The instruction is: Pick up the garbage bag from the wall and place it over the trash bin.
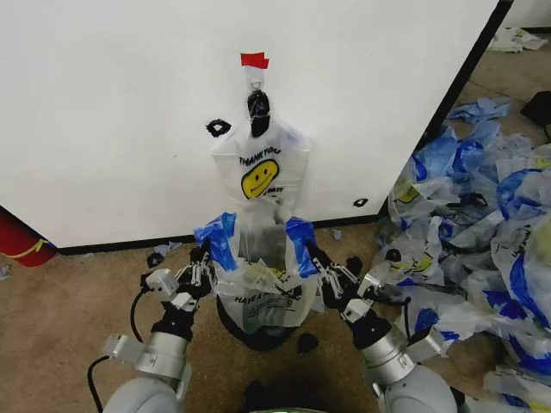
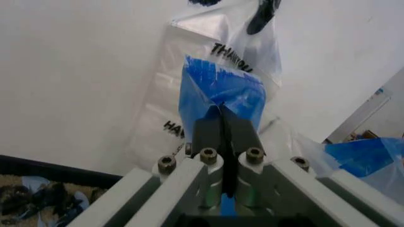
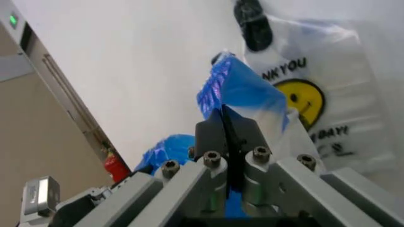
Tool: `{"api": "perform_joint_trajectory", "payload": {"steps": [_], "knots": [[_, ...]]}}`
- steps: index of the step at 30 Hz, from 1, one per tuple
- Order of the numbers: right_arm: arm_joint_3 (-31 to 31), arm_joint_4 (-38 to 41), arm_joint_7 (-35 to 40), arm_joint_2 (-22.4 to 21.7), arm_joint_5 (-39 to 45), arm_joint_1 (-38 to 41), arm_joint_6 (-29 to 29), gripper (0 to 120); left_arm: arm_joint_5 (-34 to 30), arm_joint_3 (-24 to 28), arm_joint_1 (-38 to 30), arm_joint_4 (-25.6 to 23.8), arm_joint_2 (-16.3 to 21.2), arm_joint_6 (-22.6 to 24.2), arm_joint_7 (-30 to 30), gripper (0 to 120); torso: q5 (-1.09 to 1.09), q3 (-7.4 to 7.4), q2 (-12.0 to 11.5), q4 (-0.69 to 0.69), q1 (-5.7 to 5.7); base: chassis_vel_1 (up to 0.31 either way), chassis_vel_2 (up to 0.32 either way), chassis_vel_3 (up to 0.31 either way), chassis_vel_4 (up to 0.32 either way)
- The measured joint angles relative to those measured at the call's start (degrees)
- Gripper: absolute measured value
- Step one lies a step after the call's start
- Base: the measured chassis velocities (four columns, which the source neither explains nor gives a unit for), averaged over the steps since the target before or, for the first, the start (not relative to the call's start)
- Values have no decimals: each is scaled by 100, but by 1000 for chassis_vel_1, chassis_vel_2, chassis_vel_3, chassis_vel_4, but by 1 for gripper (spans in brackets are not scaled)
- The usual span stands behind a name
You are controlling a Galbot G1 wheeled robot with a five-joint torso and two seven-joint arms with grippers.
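Both your grippers are clenched on blue handles: left gripper (image 1: 212,243), right gripper (image 1: 301,245). The garbage bag (image 1: 263,292) hangs stretched between them, directly over the trash bin (image 1: 258,331), near the wall (image 1: 112,112). Risk: thin film could tear or slip from the pinch if you spread further. A second bag (image 1: 260,168) remains hooked. The bin's rim is largely hidden behind plastic.
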Motion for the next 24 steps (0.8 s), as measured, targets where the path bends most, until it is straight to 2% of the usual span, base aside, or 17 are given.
{"api": "perform_joint_trajectory", "payload": {"steps": [8,16,24], "knots": [[-70,-228,-230,66,-177,188,46,0,-1,-72,27,-30,31,-23,0,0,0,0,0,0,0,0,0,0,0],[-120,-777,-512,159,-299,390,103,0,-36,-61,-132,282,36,-59,13,0,0,0,0,0,0,0,0,0,0],[-254,-888,-836,9,-349,446,91,0,-176,-57,-309,406,138,-26,6,0,1,0,0,0,1,0,0,0,0]]}}
